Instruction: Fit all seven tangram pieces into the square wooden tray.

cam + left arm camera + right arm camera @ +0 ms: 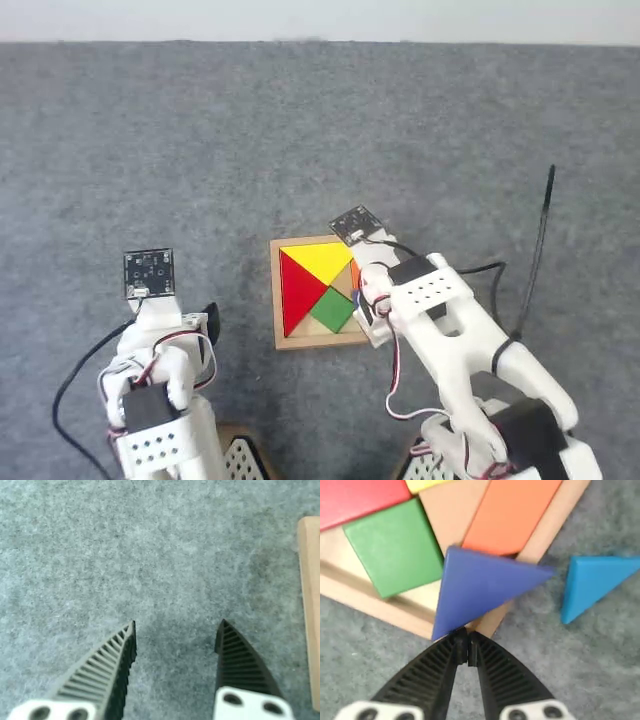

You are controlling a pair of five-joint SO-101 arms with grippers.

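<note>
Touching the right end effector (467,647), tips together, a dark blue triangle (480,585) straddling the tray (375,607) rim.

No text or number seems legible on any surface.

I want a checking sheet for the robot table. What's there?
Surface: grey carpet-like mat.
Job's things: wooden tray holds red triangle, yellow triangle, green square, orange piece; dark blue triangle lies across its rim; light blue triangle on mat outside.
Clutter: nothing seen.
Grippers: left gripper open over mat; right gripper shut, tips at dark blue triangle.
Cables: wires along both arms; black cable on mat.
Surroundings: pale wall behind.
</note>
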